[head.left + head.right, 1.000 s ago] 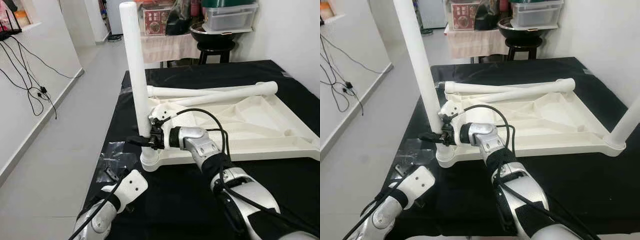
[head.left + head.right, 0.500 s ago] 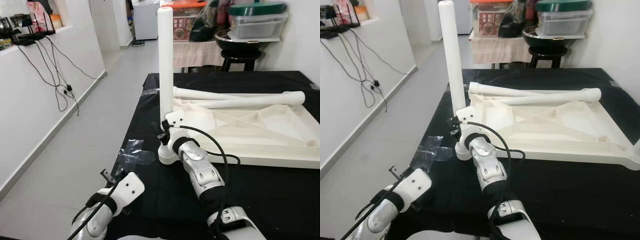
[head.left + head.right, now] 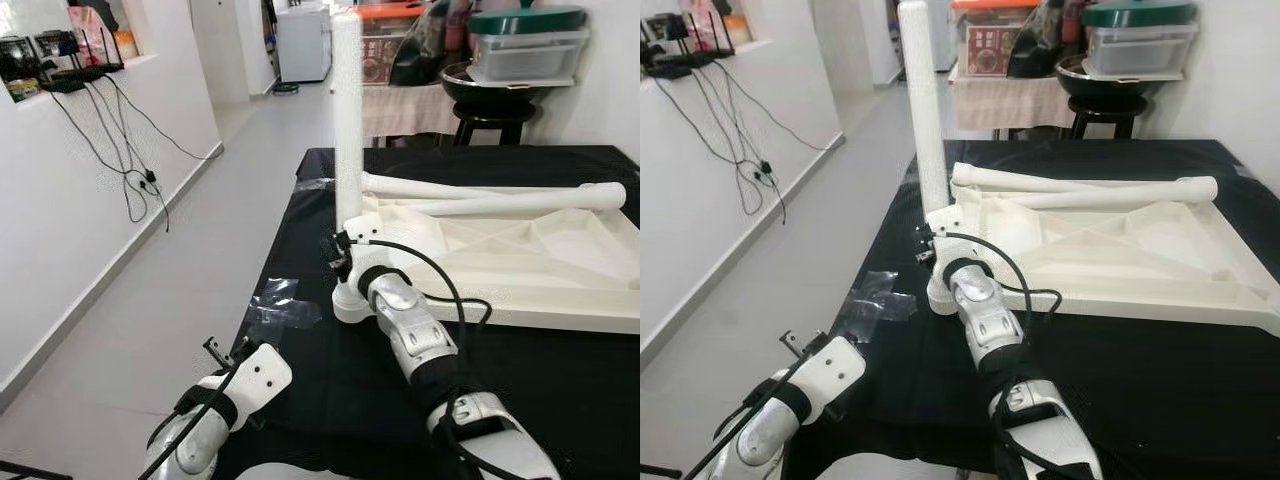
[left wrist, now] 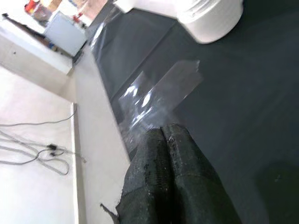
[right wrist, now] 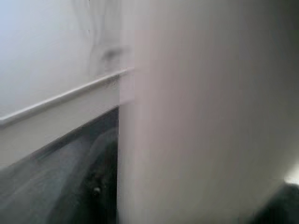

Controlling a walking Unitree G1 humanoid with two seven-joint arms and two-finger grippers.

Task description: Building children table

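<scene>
- The white plastic children's table top panel [image 3: 520, 265] lies upside down on the black cloth-covered tabletop [image 3: 560, 380], its ribbed underside facing up.
- 1 tall white cylindrical leg [image 3: 347, 120] stands upright in the panel's near-left corner socket [image 3: 350, 300].
- The right tool [image 3: 338, 262] sits at the base of that leg, just above the socket; its wrist view shows the white leg pressed very close, but whether its fingers clamp the leg or only rest against it cannot be told.
- The left tool [image 4: 168, 154] hovers low beside the tabletop's near-left edge with its 2 black fingers pressed together and holding nothing; its arm looks idle.
- The step in hand appears to be seating or twisting the upright leg into its socket. To do it well, the right tool should keep the leg vertical, grip low near the socket so the long leg does not lever sideways, and press straight down so the panel does not slide on the cloth.
- Bracing the panel with the free left tool would probably help.
- Count: 1 panel, 2 upright legs, and 2 loose white tubular legs [image 3: 500, 195] lying across the panel's far side.
- Strips of clear tape are stuck on the cloth near the socket.
</scene>
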